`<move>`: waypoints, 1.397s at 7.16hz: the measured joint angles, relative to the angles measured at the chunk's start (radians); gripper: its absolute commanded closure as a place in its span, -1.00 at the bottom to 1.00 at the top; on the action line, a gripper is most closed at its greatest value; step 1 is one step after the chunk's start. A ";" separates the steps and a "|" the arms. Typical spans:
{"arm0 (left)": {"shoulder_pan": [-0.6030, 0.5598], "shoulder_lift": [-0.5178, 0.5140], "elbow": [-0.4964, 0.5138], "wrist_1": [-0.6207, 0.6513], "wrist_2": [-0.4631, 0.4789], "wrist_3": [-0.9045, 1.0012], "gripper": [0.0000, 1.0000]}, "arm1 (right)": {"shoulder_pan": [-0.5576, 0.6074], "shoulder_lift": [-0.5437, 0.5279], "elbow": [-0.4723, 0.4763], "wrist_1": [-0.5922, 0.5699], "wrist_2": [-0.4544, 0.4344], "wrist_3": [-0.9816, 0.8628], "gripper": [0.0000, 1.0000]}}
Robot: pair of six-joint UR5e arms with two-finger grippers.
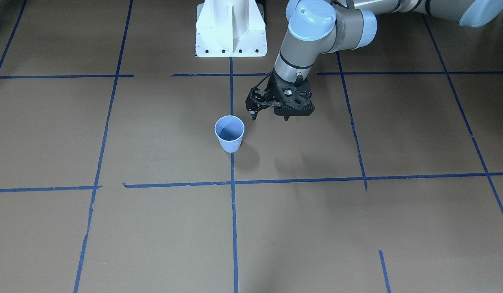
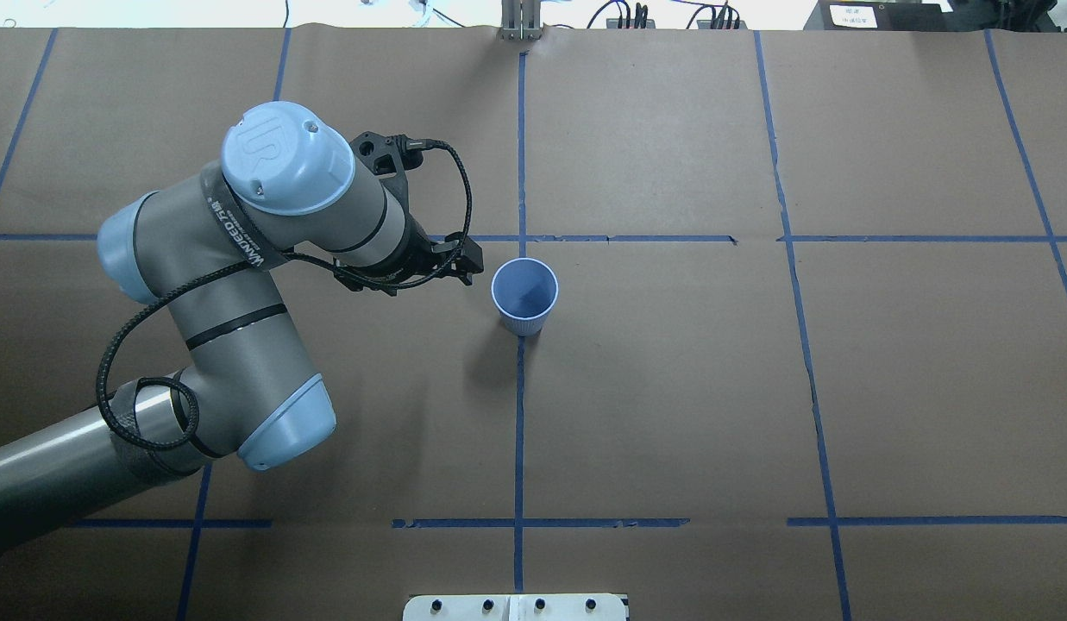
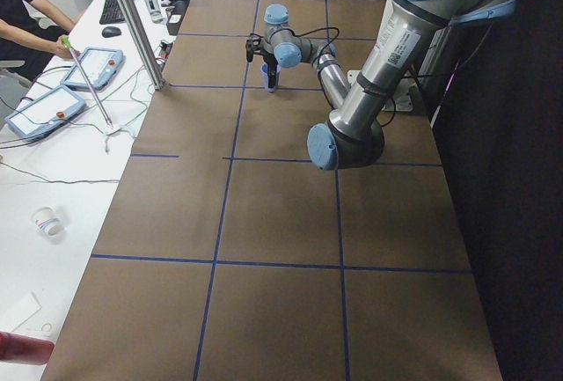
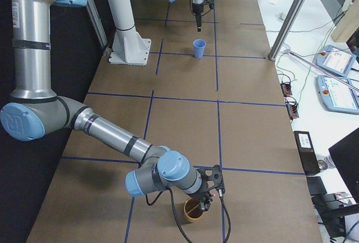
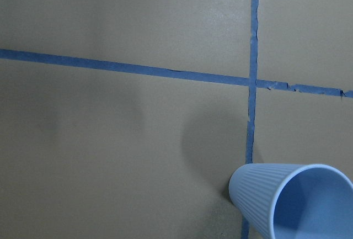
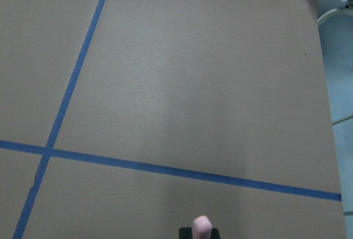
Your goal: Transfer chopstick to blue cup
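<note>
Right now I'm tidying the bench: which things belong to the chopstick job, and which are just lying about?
Job: blue cup; left gripper beside it; right gripper; brown cup by it, likely.
Lying about: white paper cup; teach pendants.

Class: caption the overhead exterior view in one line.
Left arm poised beside an upright light-blue ribbed cup on brown table.

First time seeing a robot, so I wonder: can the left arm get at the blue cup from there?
Probably yes: the left gripper hangs close beside the blue cup, with only bare table between them.
</note>
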 measured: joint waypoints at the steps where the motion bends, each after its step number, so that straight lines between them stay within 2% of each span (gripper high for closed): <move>1: -0.001 0.006 -0.013 0.000 0.001 -0.001 -1.00 | 0.001 -0.002 0.012 0.023 0.002 -0.003 0.96; 4: -0.001 0.032 -0.052 0.000 0.001 0.000 -1.00 | 0.062 -0.026 0.047 0.110 0.012 -0.010 0.95; 6: -0.002 0.034 -0.054 0.000 0.000 0.000 -1.00 | 0.152 -0.076 0.126 0.119 0.020 -0.024 0.95; 8: -0.003 0.034 -0.055 0.000 0.000 0.001 -1.00 | 0.200 -0.105 0.240 0.105 0.020 -0.016 0.97; 10: -0.003 0.034 -0.055 0.000 0.000 0.001 -1.00 | 0.178 -0.083 0.322 0.027 0.040 0.040 0.95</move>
